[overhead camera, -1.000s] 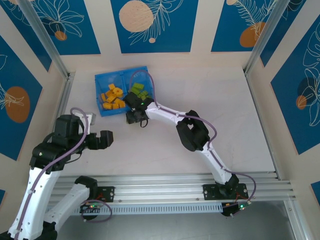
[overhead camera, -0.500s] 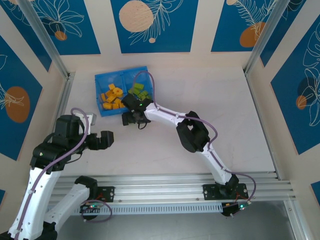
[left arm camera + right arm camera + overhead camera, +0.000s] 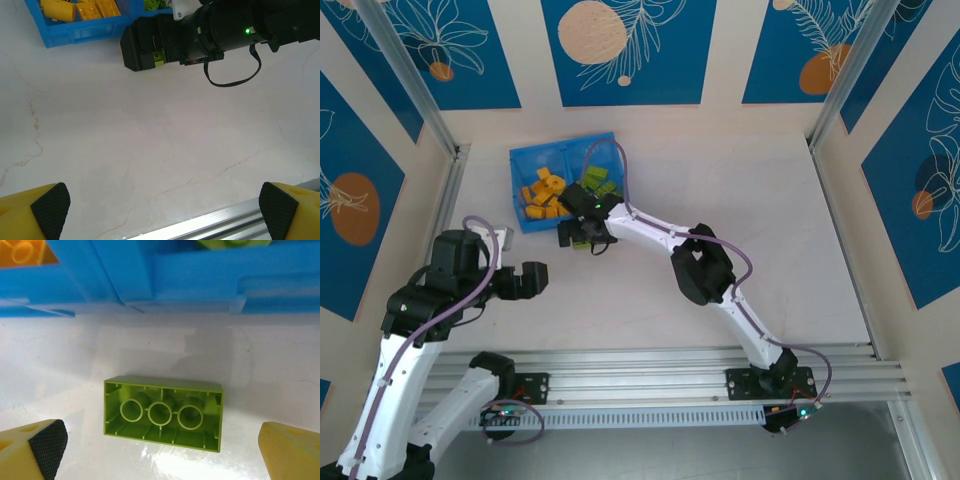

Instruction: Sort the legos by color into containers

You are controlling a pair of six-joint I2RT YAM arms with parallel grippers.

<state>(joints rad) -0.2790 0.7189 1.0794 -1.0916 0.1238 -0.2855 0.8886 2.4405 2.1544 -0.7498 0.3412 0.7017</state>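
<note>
Worktop (image 3: 770, 200): pale, with the job going on at the far left.

Right arm (image 3: 705, 265) reaches far-left to the tray. Left arm (image 3: 430, 300) is folded at the near left, well apart from it.

Tray (image 3: 552, 150): blue, 2 compartments. The left one holds the orange bricks (image 3: 545, 195), the right one holds the green bricks (image 3: 600, 182). Sorting looks nearly done.

Right end effector (image 3: 578, 238): at the tray's near wall, pointing down, fingers spread wide and gripping nothing. Left end effector (image 3: 532, 278): also wide open and empty, over bare worktop.

Stray brick (image 3: 163, 413): 1 green, lying on the worktop just near of the tray wall and outside the tray. It is hollow side up with 3 tubes showing. In the right wrist view it sits between the 2 fingers, touching neither, with its long axis running finger to finger.

Step in hand, my read: pick up the stray for the right compartment.

Next move needs:
- Drop straight down and close on the brick's short ends.
- Lift clear of the tray wall.
- Shift far and release over the greens.

Risk: the brick is close to the wall, so a skewed closure could shove it against the tray.
</note>
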